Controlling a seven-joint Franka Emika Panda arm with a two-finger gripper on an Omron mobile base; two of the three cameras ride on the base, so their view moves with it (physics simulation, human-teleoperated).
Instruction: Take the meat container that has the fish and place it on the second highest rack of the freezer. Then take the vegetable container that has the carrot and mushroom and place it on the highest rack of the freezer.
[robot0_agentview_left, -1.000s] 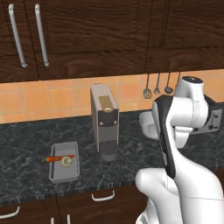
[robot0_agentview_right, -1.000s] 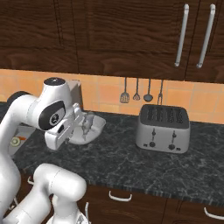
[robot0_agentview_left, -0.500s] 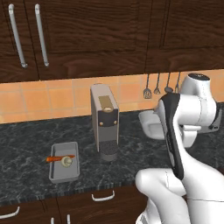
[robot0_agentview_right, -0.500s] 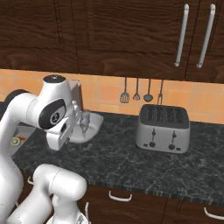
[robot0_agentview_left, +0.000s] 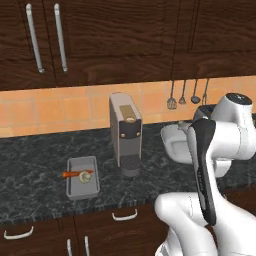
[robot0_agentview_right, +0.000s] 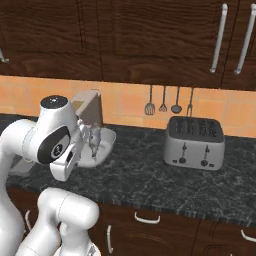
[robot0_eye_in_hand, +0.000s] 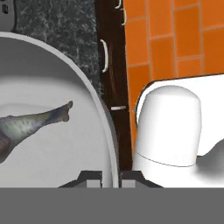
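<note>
Fish (robot0_eye_in_hand: 30, 124): pale grey, lying inside white round dish (robot0_eye_in_hand: 94, 113), just left of the jaws in hand view; gripper (robot0_eye_in_hand: 111, 177) pinched narrow on the dish rim, dish lifted above counter (robot0_agentview_right: 150, 175); right base view shows fish upright in tilted dish; left base view adds grey tray (robot0_agentview_left: 82, 177) with carrot (robot0_agentview_left: 72, 174) and mushroom (robot0_agentview_left: 85, 176), beside coffee machine (robot0_agentview_left: 126, 132); toaster (robot0_agentview_right: 195, 142) well right.
</note>
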